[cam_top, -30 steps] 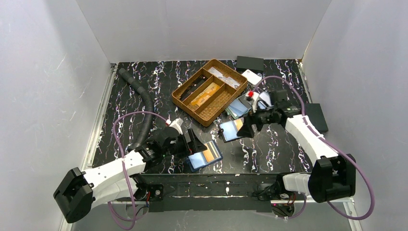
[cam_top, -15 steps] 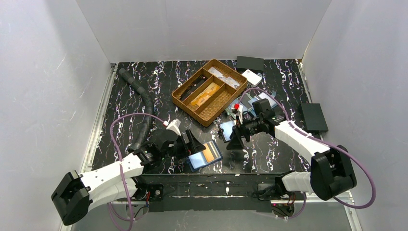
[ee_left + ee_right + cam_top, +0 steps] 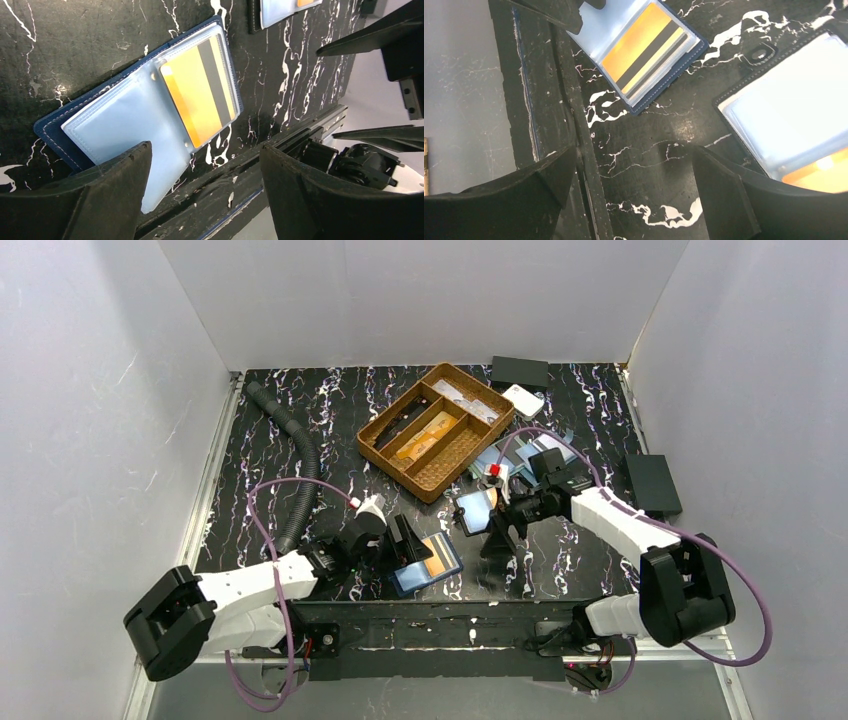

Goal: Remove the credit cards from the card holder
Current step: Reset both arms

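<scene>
Hovering spread wide, pinching nothing; drag and slip risks ahead.
Floating left hand, wide apart, above near card holder flat on worktop close to near edge, with credit card tucked in one clear sleeve, stripe up. Floating right hand, equally wide, over bare worktop between that holder and second holder, orange card in pocket there. Likely failure modes: grabbing sleeve along with card and lifting whole unpinned holder; shoving holder off near edge through push on slick plastic; skating fingertip over flush card for lack of exposed lip; clashing hands due to tight spacing. Suggest pinning holder with one hand before pulling with other.
</scene>
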